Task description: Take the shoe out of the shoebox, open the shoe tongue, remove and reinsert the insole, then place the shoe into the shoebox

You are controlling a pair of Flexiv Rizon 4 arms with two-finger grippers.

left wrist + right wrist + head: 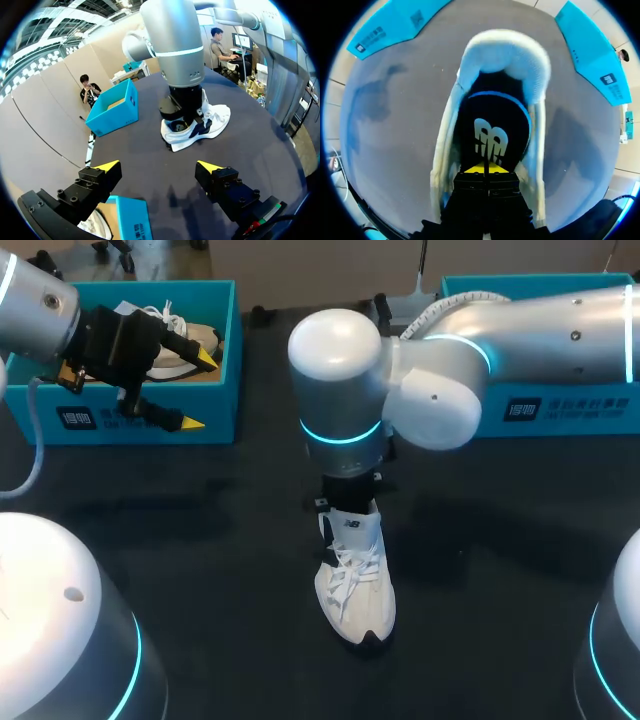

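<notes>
Standing on the table [200,540], a white laced shoe [355,585], black insole [495,120] inside

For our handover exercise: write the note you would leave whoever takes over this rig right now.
Left end effector: open, empty, above the left shoebox, which holds a second shoe.
Right end effector: shut, down inside the shoe on the table, tips at the insole.
Done: shoe taken out.
Left: at least boxing the shoe again; how far the insole step has got is unclear.
</notes>
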